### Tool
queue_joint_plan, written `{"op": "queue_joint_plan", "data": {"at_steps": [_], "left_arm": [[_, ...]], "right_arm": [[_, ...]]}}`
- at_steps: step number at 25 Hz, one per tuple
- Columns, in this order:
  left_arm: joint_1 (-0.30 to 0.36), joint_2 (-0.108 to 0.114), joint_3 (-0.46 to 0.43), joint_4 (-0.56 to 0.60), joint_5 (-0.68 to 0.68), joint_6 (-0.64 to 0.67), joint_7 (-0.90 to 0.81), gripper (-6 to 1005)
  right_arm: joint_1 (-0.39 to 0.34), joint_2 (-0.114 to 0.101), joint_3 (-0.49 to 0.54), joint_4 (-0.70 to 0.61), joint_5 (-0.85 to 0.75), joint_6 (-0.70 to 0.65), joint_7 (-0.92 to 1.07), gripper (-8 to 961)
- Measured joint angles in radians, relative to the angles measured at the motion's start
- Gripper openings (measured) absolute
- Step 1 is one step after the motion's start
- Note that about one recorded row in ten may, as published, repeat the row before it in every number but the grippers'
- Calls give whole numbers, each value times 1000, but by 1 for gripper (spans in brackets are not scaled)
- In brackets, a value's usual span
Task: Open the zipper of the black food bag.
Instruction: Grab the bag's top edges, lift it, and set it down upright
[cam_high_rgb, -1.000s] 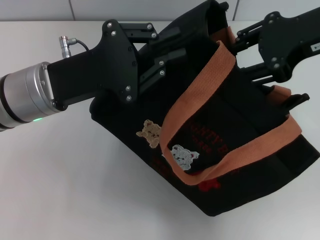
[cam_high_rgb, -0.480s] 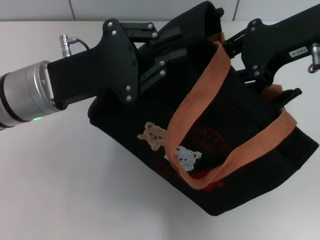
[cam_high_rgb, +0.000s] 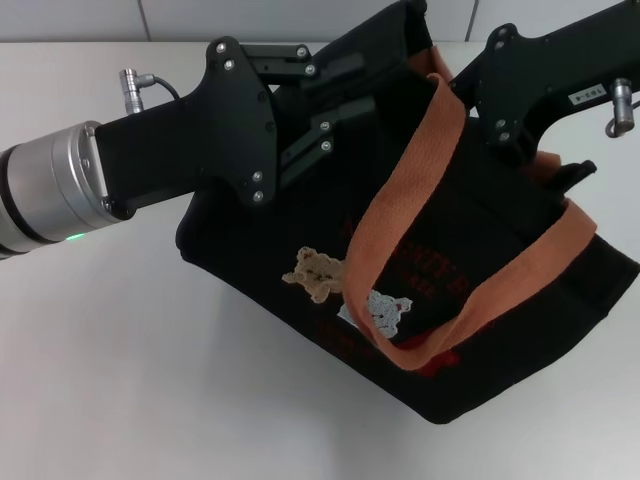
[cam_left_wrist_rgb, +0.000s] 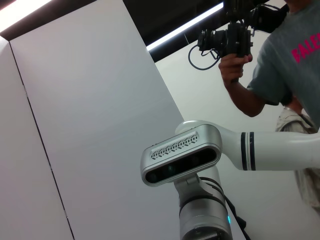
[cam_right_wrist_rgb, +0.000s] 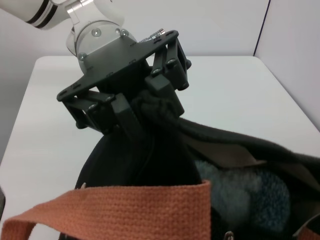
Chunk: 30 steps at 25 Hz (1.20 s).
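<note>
The black food bag (cam_high_rgb: 500, 360) lies tilted on the white table, its bear patches (cam_high_rgb: 318, 272) and red print facing me. My left gripper (cam_high_rgb: 345, 92) reaches in from the left and is shut on the bag's upper left end. The right wrist view shows that left gripper (cam_right_wrist_rgb: 147, 102) clamped on a bunched fold of the bag (cam_right_wrist_rgb: 145, 170). My right gripper (cam_high_rgb: 550, 172) sits at the bag's far top rim behind an orange-brown handle (cam_high_rgb: 400, 200), fingertips hidden. The bag's mouth gapes, showing blue-grey cloth (cam_right_wrist_rgb: 240, 192). I cannot pick out the zipper against the black fabric.
White table (cam_high_rgb: 150, 350) spreads left and in front of the bag, with a wall behind. The second handle (cam_high_rgb: 540, 265) drapes over the bag's right side. The left wrist view shows my right arm and a person holding a camera (cam_left_wrist_rgb: 280, 65).
My right gripper has moved left and farther back along the bag's top rim. The bag's front has swung right and down. The left gripper has stayed put.
</note>
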<state>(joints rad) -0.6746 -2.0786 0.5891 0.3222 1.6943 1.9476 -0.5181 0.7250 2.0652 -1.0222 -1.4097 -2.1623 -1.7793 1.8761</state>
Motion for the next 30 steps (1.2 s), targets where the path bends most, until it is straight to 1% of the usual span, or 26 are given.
{"op": "queue_joint_plan", "data": {"at_steps": [2, 4, 9, 12, 15, 21, 26, 30], "left_arm": [[-1, 0, 0, 0, 0, 0, 0, 200], [-1, 0, 0, 0, 0, 0, 0, 200], [-1, 0, 0, 0, 1, 0, 0, 199], [-1, 0, 0, 0, 1, 0, 0, 199], [-2, 0, 0, 0, 2, -2, -1, 199], [-4, 0, 0, 0, 3, -5, 0, 201], [-5, 1, 10, 0, 0, -6, 0, 201], [-5, 2, 11, 0, -2, -6, 1, 200]], "right_arm": [[-7, 3, 2, -11, 1, 3, -1, 133], [-16, 6, 2, -29, 1, 7, -3, -3], [-38, 10, -2, -71, 0, 0, -33, -1], [-50, 11, -16, -96, -9, -3, -57, 16], [-72, 16, -58, -144, -36, 7, -103, 34], [-76, 17, -94, -149, -34, 17, -130, 69], [-84, 18, -108, -154, -11, 23, -154, 277], [-104, 19, -130, -170, 20, 24, -172, 337]]}}
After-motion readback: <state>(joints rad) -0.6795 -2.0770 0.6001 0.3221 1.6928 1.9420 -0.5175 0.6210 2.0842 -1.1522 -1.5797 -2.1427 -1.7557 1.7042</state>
